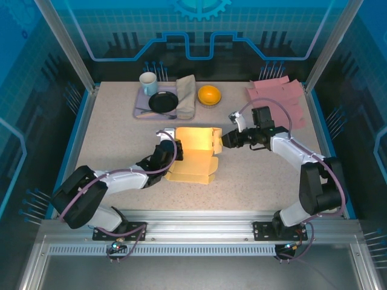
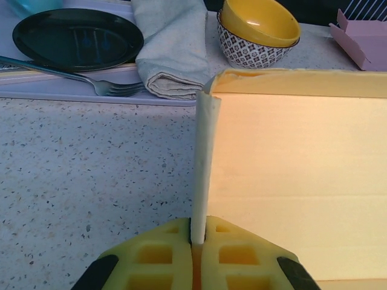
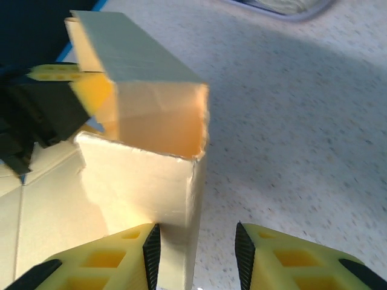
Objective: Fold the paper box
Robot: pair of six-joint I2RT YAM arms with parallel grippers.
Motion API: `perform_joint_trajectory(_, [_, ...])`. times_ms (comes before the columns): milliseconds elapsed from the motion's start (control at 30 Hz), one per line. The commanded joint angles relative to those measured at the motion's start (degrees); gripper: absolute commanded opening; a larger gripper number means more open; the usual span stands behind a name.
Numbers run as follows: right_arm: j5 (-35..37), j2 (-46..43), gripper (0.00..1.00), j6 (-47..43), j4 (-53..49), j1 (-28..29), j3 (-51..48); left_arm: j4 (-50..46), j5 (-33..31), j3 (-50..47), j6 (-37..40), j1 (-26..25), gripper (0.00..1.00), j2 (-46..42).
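Yellow paper box [image 1: 195, 151] sits pinched by the left gripper [image 2: 198, 238], the right gripper [image 3: 195, 244] parted loosely about its corner.

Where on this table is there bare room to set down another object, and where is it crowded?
Free: the front right, between the yellow box and the right arm; the left strip between tray and left arm. Crowded: the back edge, with tray, bowl and pink boxes.

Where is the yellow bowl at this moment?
In the top external view, the yellow bowl stands near the far edge of the table, about the middle, just right of the folded grey cloth and beyond the paper box.
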Motion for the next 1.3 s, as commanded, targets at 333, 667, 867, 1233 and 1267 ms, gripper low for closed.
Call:
perform_joint_trajectory(333, [0.2,2.4,0.4,-3.4,1.1,5.8,1.2,0.9,-0.1,0.7,0.5,0.5,0.0,-1.0])
perform_joint_trajectory(667, [15.8,4.8,0.4,1.5,2.2,12.8,4.0,2.1,-5.0,1.9,2.0,-0.8,0.0,0.9])
perform_joint_trajectory(867, [25.8,5.8,0.4,5.3,5.0,15.1,3.0,11.2,-12.6,0.6,9.7,-4.7,0.0,5.0])
perform_joint_trajectory(1233, [35.5,5.0,0.37,8.4,10.6,15.4,-2.5,24.2,-14.5,-3.2,15.1,-7.9,0.0,12.1])
perform_joint_trajectory(1267, [36.3,5.0,0.37,8.4,11.0,15.4,-3.0,24.5,-14.4,-3.2,15.1,-8.2,0.0,12.6])
